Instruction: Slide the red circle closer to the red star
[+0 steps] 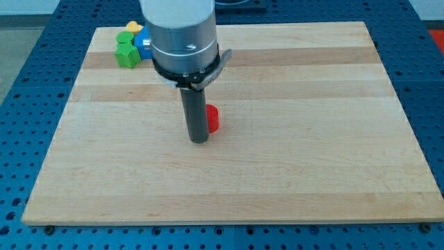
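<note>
A red block [213, 119] lies near the middle of the wooden board, partly hidden behind the dark rod, so its shape cannot be made out. My tip [199, 141] rests on the board just to the left of and slightly below this red block, touching or nearly touching it. No second red block shows; the arm's body covers part of the board's top.
A cluster of blocks sits at the board's top left: a green block [127, 54], a blue block [143, 43] and a yellow block [132, 27]. The arm's grey body [182, 35] hangs over the top centre. The board's [291, 167] edges border a blue perforated table.
</note>
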You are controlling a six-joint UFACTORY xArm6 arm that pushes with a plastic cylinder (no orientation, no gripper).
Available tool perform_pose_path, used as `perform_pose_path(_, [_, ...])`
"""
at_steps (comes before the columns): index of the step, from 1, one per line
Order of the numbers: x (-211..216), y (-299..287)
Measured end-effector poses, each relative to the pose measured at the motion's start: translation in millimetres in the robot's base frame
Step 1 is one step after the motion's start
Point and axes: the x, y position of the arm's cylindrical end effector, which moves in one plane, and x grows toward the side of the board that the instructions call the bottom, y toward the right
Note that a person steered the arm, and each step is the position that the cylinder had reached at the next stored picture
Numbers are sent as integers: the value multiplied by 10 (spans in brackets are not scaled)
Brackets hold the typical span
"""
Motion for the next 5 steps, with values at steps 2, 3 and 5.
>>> perform_pose_path(2, [-132,264])
perform_pose_path(3, [-281,349])
perform_pose_path(5, [-634,437])
